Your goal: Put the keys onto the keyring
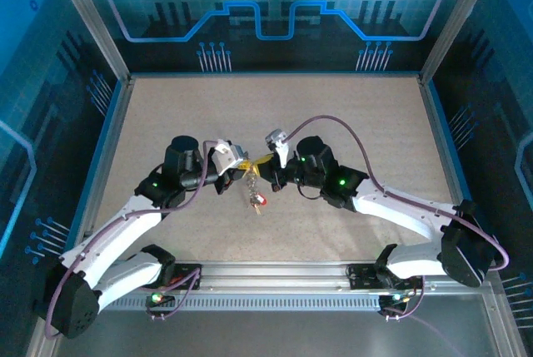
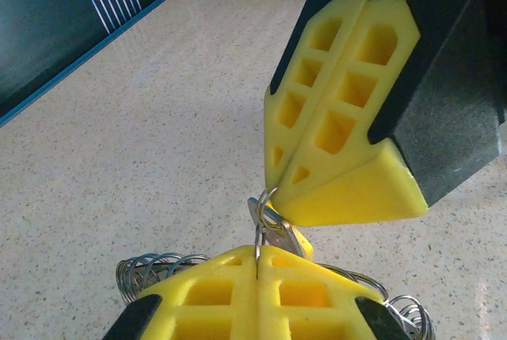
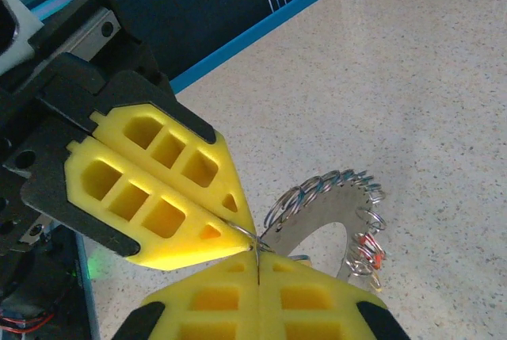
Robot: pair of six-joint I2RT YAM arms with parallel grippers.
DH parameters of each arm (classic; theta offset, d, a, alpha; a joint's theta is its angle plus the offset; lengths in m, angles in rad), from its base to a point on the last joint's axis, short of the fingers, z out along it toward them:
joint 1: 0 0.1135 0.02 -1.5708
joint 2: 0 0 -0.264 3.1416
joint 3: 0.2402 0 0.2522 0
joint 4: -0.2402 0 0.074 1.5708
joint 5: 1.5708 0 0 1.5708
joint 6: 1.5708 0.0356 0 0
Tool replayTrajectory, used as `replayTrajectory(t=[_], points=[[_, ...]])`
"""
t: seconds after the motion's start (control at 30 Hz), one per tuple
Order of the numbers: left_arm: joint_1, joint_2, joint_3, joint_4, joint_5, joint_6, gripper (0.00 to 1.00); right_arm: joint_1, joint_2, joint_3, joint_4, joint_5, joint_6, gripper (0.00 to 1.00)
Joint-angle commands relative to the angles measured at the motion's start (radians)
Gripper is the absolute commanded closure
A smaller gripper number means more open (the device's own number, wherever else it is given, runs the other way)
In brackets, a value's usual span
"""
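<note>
Where tips meet, left tool, right tool, both clamped on one keyring

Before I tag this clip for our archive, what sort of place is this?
Likely a robot test cell or demo booth: speckled tabletop, aluminium frame post, blue circuit-print wall panels.

The top camera is looking steeply down from above and behind the arm bases, taking in the whole bench, with the keyring small and distant. The left wrist camera is sitting right up against the keyring, peering over the left pincer toward the blue wall beyond it. The right wrist camera is sitting equally close on the keyring's other side, facing over the right pincer. Both wrist views are sharing the keyring and the opposite pincer's yellow fingers.
</note>
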Motion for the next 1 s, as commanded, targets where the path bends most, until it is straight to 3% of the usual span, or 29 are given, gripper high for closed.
replayTrajectory(t=[0.0,0.97], points=[[-0.013,-0.008,0.029,0.029,0.023,-0.020,1.00,0.017,0.022,0.051,0.015,0.027,-0.002,1.00],[-0.014,-0.021,0.029,0.032,-0.014,-0.035,1.00,0.059,-0.015,0.027,-0.044,0.067,-0.069,1.00]])
